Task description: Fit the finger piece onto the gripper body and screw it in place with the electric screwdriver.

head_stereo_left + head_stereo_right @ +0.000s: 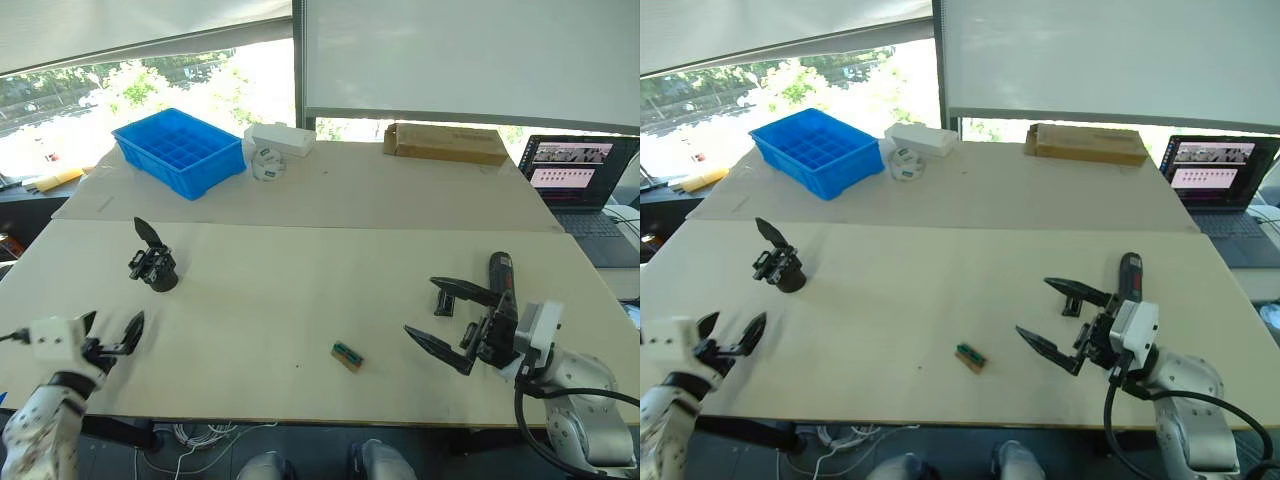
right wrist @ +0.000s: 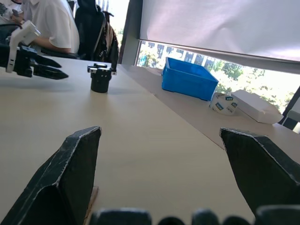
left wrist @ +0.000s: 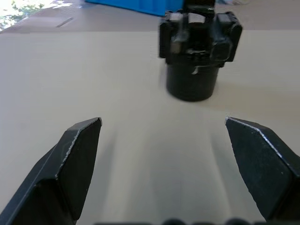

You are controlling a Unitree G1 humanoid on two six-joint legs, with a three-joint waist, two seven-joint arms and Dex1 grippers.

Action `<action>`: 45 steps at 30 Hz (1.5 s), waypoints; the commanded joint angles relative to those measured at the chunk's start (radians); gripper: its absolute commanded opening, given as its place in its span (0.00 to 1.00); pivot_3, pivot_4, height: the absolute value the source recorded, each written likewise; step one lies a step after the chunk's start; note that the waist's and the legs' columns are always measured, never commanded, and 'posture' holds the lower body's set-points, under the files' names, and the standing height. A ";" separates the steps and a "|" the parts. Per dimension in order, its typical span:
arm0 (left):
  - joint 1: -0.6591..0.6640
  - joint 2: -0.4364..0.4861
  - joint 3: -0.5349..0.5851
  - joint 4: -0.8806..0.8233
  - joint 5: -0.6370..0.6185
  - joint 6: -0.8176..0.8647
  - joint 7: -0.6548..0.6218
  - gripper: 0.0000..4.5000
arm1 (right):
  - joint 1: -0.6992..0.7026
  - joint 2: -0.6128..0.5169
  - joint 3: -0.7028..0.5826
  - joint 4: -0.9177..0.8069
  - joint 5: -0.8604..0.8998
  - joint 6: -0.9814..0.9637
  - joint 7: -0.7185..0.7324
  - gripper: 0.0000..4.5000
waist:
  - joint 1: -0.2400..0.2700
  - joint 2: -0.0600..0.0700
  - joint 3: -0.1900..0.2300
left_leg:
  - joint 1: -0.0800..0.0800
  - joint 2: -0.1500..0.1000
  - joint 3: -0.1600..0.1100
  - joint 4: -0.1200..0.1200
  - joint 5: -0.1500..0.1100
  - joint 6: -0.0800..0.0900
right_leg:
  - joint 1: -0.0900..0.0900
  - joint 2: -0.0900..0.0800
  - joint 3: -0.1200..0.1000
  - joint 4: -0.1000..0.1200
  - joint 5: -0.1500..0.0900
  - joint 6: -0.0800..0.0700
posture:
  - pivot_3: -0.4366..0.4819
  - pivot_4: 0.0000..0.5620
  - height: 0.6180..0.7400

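the gripper body stands upright on the table's left, ahead of the wide-open left gripper, and looks rigid, compact and fairly light, best pinched around its round base, while the right gripper hangs open too.

Beige table, sunlit window, prob. blinds.

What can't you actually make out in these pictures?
- Finger piece: top edge hidden behind the right gripper in the eye views.
- Electric screwdriver: its bit can't be seen.
- Gripper body: blurred and cut off by the left wrist view's edge.
- Laptop: screen text too small.
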 commanded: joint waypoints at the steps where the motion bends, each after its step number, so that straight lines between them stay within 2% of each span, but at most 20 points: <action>1: -0.058 0.021 -0.021 0.020 0.044 0.031 0.056 1.00 | -0.028 0.004 0.000 -0.020 0.007 -0.039 -0.016 0.99 | -0.006 0.000 0.000 | 0.000 0.000 0.000 0.000 0.000 0.000 | 0.000 0.000 0.000 0.000 0.000 0.000 | 0.48 0.27 1.00; 13: -0.287 -0.016 -0.155 0.212 0.148 0.026 0.132 1.00 | 0.005 0.005 0.015 -0.055 -0.013 -0.055 -0.063 0.99 | -0.004 0.000 0.000 | 0.000 0.001 0.001 0.000 0.001 -0.002 | 0.000 0.001 0.000 0.000 0.000 -0.001 | 0.48 0.27 1.00; 30: -0.466 -0.001 -0.184 0.527 0.189 -0.124 0.100 1.00 | 0.032 -0.022 0.029 -0.069 -0.007 -0.065 -0.032 0.99 | 0.004 0.001 -0.001 | 0.001 0.000 0.001 0.000 0.002 -0.001 | 0.000 0.000 0.000 0.002 0.000 -0.001 | 0.48 0.27 1.00; 31: -0.468 -0.001 -0.186 0.538 0.188 -0.131 0.093 0.88 | 0.033 -0.022 0.028 -0.069 -0.007 -0.065 -0.031 1.00 | 0.004 0.001 -0.001 | 0.001 0.000 0.001 0.000 0.002 -0.001 | 0.000 0.000 0.000 0.002 0.000 -0.001 | 0.48 0.27 1.00; 32: -0.466 -0.001 -0.189 0.543 0.187 -0.136 0.081 0.83 | 0.036 -0.024 0.026 -0.070 -0.006 -0.065 -0.030 1.00 | 0.004 0.001 -0.001 | 0.001 0.000 0.001 0.000 0.002 -0.001 | 0.000 0.000 0.000 0.002 0.000 -0.001 | 0.48 0.27 1.00; 33: -0.465 -0.002 -0.189 0.543 0.183 -0.141 0.072 0.74 | 0.040 -0.025 0.023 -0.070 -0.005 -0.065 -0.029 1.00 | 0.004 0.001 -0.001 | 0.001 0.000 0.001 0.000 0.002 -0.001 | 0.000 0.000 0.000 0.002 0.000 -0.001 | 0.48 0.27 1.00; 35: -0.464 -0.009 -0.188 0.524 0.165 -0.142 0.047 0.53 | 0.047 -0.029 0.016 -0.070 -0.004 -0.066 -0.029 1.00 | 0.004 0.002 -0.001 | 0.001 0.000 0.001 0.000 0.002 -0.001 | 0.000 0.000 0.000 0.002 0.000 -0.001 | 0.48 0.27 1.00; 37: -0.465 -0.024 -0.194 0.472 0.139 -0.139 0.014 0.53 | 0.053 -0.033 0.009 -0.070 -0.001 -0.067 -0.029 1.00 | 0.004 0.002 -0.001 | 0.001 0.000 0.001 0.000 0.002 -0.001 | 0.000 0.000 0.000 0.002 0.000 -0.001 | 0.48 0.27 1.00; 41: -0.417 -0.031 -0.306 0.199 0.138 -0.167 -0.120 0.53 | 0.107 -0.063 -0.036 -0.089 0.024 -0.073 -0.002 1.00 | 0.009 0.001 0.000 | -0.001 -0.001 0.000 0.001 0.002 -0.001 | 0.000 -0.002 -0.002 0.001 0.000 0.000 | 0.48 0.27 1.00; 43: -0.369 -0.036 -0.363 0.056 0.113 -0.115 -0.174 0.53 | 0.191 -0.110 -0.068 -0.097 0.032 -0.127 0.097 1.00 | 0.012 -0.001 0.000 | -0.003 -0.002 0.000 0.001 0.002 0.000 | 0.000 -0.002 -0.003 0.000 0.000 0.001 | 0.48 0.27 1.00; 45: -0.338 -0.043 -0.403 -0.016 0.102 -0.084 -0.204 0.53 | 0.255 -0.133 -0.091 -0.097 0.052 -0.151 0.145 1.00 | 0.009 -0.001 0.000 | -0.002 -0.003 0.000 0.001 0.002 0.001 | 0.000 -0.002 -0.002 -0.001 -0.001 0.003 | 0.48 0.27 1.00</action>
